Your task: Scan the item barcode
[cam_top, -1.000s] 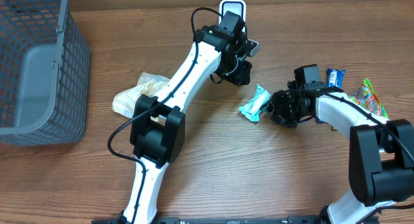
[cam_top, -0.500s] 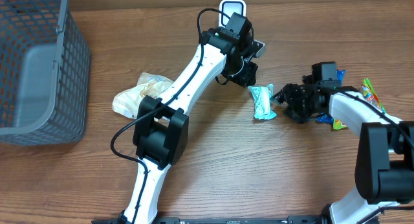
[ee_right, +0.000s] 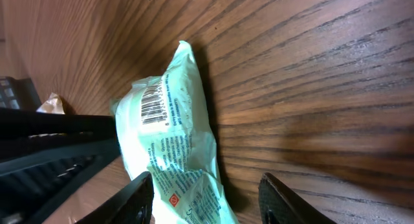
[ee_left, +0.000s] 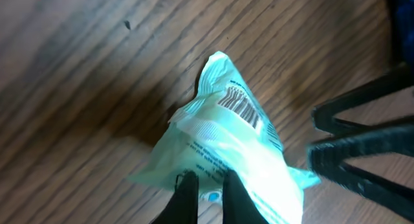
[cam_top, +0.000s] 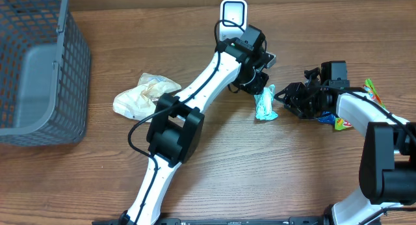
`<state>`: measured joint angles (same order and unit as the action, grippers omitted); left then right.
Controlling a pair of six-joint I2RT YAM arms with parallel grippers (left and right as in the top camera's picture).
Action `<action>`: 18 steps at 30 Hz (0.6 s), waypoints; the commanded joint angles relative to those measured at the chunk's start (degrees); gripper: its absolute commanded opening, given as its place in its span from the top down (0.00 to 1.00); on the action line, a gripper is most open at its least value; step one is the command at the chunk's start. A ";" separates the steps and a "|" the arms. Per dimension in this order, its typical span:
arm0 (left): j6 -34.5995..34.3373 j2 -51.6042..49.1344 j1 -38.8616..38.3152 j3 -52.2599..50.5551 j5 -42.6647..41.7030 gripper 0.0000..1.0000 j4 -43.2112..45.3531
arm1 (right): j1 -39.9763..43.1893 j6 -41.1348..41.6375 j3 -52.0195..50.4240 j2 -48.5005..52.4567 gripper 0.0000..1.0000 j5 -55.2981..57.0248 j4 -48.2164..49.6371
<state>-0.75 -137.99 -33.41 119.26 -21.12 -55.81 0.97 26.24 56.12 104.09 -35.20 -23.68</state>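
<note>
Overhead is showing the pickup step in hand, with the left taking the packet from the table. The left end effector [cam_top: 262, 93] is sitting closed, pinching one end of the mint-green packet [cam_top: 264, 105]. The left wrist view is confirming it, with both fingers clamped on the wrapper's edge. The packet is resting on the table [cam_top: 260, 179] between the two arms, below and right of the white scanner [cam_top: 233, 10]. The right end effector [cam_top: 283, 100] is hovering just beside the packet with its jaws spread apart, gripping nothing. The barcode [ee_left: 242, 107] is facing up and reading clearly in both wrist views.

Next move, as I'm judging it: the left is lifting the packet, carrying it up toward the scanner and turning the wrist so the barcode faces the scanner window. The pinch is on a thin wrapper edge, so I'm expecting slip or droop if it moves fast.

Versus a second ago: the left end effector was hanging up by the scanner, partly open and off the packet, and it has come down and shut. The packet has been nudged right and rotated more upright. The right arm has backed off to the right.
</note>
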 commanded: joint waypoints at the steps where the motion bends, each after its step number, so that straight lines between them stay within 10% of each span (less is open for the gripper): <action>1: -2.75 -2.05 -0.02 0.74 -1.01 0.94 0.11 | -0.37 -1.20 -0.20 -0.52 0.46 -0.46 0.28; 18: -14.05 -6.32 -0.24 0.72 -1.86 0.96 -0.61 | -1.60 -0.68 -0.44 -0.46 0.45 -0.50 -0.15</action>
<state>-10.52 -142.32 -33.01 119.37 -21.78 -56.10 0.49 25.69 56.12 104.09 -35.18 -24.03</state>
